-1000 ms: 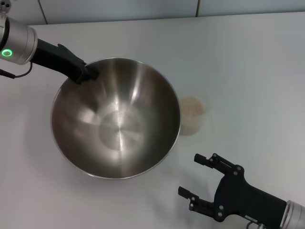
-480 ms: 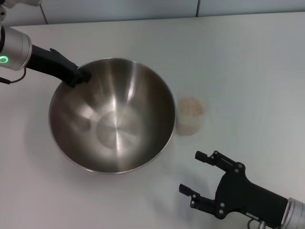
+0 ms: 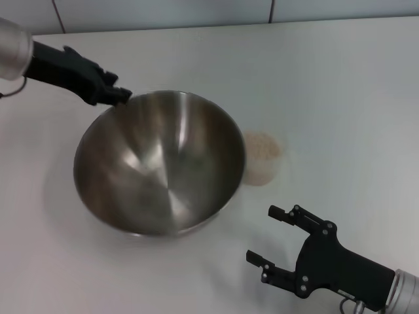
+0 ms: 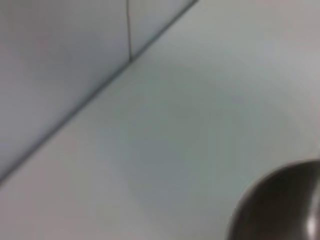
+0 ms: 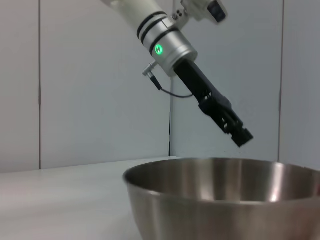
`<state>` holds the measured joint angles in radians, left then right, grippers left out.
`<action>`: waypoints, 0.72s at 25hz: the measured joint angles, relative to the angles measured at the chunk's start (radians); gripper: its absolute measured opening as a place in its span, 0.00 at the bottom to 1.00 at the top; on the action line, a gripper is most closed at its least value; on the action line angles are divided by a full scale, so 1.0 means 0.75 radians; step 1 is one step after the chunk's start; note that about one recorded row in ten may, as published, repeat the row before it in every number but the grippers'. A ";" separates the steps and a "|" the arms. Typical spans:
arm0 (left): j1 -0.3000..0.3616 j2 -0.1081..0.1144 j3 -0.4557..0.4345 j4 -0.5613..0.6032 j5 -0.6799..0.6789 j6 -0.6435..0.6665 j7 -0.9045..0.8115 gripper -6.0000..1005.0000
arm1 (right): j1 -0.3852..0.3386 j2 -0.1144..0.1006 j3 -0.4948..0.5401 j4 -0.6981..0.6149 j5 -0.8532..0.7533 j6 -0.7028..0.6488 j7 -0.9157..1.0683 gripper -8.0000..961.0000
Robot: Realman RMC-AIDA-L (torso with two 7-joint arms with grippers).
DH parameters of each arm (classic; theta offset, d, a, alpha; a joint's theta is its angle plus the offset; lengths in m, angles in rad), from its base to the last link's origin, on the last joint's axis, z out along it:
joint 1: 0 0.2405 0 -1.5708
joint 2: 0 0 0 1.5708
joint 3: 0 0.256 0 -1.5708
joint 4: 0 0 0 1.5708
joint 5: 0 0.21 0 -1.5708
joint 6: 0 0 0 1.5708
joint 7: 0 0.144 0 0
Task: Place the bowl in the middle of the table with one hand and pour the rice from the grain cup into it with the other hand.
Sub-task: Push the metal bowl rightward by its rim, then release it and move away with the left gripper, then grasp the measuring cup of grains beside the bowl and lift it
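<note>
The steel bowl [image 3: 160, 163] stands on the white table [image 3: 340, 85], left of centre, with its rim tipped up at the far side. My left gripper [image 3: 120, 95] hangs just above the bowl's far left rim. The right wrist view shows a gap between this gripper [image 5: 242, 137] and the bowl [image 5: 225, 200], so it holds nothing. The grain cup [image 3: 261, 167] stands upright against the bowl's right side, with rice [image 3: 263, 146] inside. My right gripper [image 3: 260, 234] is open and empty, near the front edge and in front of the cup. The bowl's edge also shows in the left wrist view [image 4: 285, 205].
A tiled wall [image 3: 163, 12] runs along the table's far edge. It also shows in the left wrist view [image 4: 60, 55]. Bare tabletop lies to the right of the cup and behind the bowl.
My left gripper has let go of the bowl's rim and risen up and back. The bowl now rocks tilted. The right arm has hardly moved.
</note>
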<state>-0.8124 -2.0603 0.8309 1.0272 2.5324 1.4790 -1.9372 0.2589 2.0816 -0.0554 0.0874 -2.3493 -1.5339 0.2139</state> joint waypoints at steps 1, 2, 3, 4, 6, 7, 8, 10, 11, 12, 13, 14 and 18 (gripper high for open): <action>0.014 -0.001 0.000 0.035 -0.016 0.004 0.001 0.30 | 0.000 0.000 0.000 0.000 0.001 0.000 0.000 0.82; 0.034 -0.001 0.001 0.095 -0.050 0.009 0.010 0.33 | 0.001 0.001 0.000 0.000 0.002 0.000 0.000 0.82; 0.065 -0.001 0.002 0.142 -0.082 0.011 0.024 0.36 | 0.001 0.001 0.000 0.000 0.002 0.000 0.000 0.82; 0.102 -0.001 0.002 0.210 -0.135 0.009 0.055 0.39 | 0.002 0.001 0.000 0.000 0.002 0.000 0.000 0.82; 0.213 -0.006 0.003 0.362 -0.276 -0.001 0.154 0.47 | 0.003 0.001 0.001 0.000 0.003 0.000 -0.001 0.82; 0.241 -0.007 0.003 0.395 -0.322 -0.005 0.180 0.52 | 0.004 0.002 0.001 0.001 0.004 0.000 -0.001 0.82; 0.297 -0.009 0.004 0.450 -0.413 -0.013 0.231 0.57 | 0.004 0.002 0.002 0.002 0.005 0.000 -0.001 0.82; 0.439 -0.005 0.004 0.508 -0.627 -0.010 0.347 0.67 | 0.005 0.002 0.006 0.001 0.007 0.000 -0.001 0.82; 0.498 -0.004 0.005 0.513 -0.713 -0.002 0.404 0.70 | 0.005 0.002 0.011 0.001 0.009 0.000 -0.001 0.82; 0.567 -0.003 0.005 0.511 -0.803 0.005 0.472 0.74 | 0.005 0.002 0.018 0.001 0.009 0.000 -0.001 0.82; 0.633 -0.003 0.005 0.496 -0.886 0.014 0.546 0.78 | 0.005 0.002 0.025 0.001 0.009 0.000 -0.001 0.82; 0.704 -0.005 0.005 0.471 -0.957 0.021 0.634 0.82 | 0.004 0.002 0.034 0.002 0.010 0.000 -0.001 0.82; 0.900 -0.008 0.011 0.248 -1.211 0.075 0.978 0.86 | -0.002 0.002 0.066 0.004 0.012 -0.006 -0.001 0.82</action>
<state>-0.1374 -2.0660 0.8389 1.2130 1.6240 1.5351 -1.2034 0.2571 2.0832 -0.0059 0.0901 -2.3406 -1.5386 0.2131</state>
